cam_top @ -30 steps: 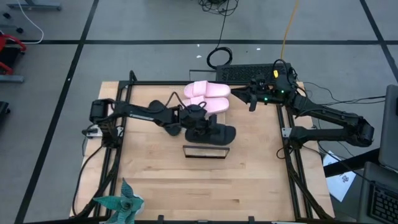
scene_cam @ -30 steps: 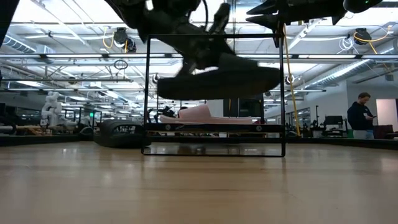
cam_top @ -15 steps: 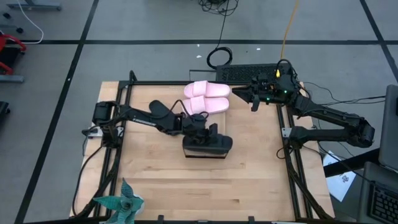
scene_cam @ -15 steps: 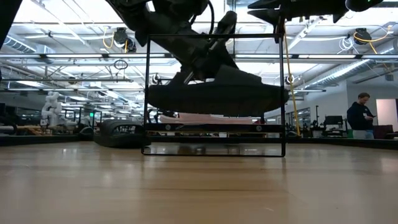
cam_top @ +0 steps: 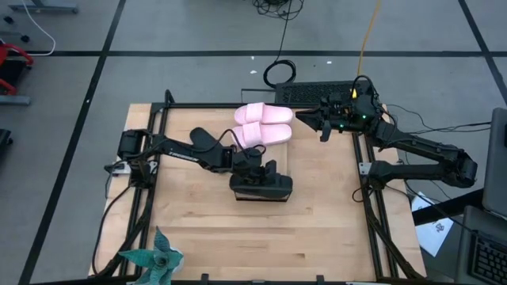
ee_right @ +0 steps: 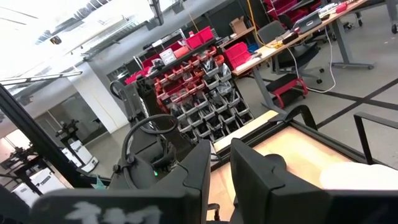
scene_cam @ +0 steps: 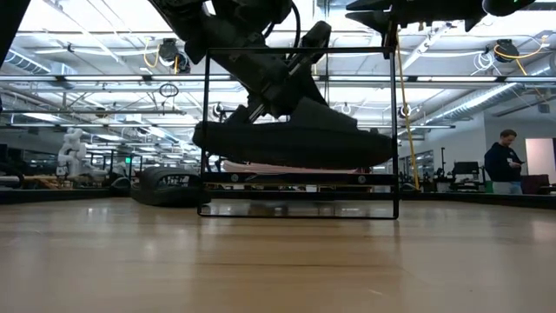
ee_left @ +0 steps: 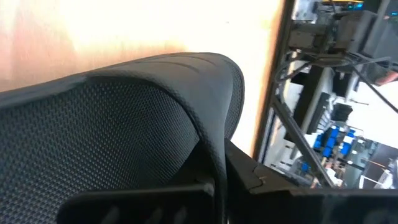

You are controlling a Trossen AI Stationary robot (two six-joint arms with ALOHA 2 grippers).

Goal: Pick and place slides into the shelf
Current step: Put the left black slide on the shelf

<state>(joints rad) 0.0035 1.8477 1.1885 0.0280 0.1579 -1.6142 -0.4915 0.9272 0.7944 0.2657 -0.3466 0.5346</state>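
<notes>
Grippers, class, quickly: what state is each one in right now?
Left gripper: shut on a black slide.
Right gripper: holding nothing; open or shut cannot be told.

The left claw (cam_top: 255, 168) now carries the black slide (cam_top: 262, 184) nearer and lower, from over the shelf's board to over its front end.

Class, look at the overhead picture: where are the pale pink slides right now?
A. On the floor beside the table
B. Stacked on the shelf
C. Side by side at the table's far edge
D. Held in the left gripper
C: the pink slides lie together near the table's far edge, ungripped.
</notes>
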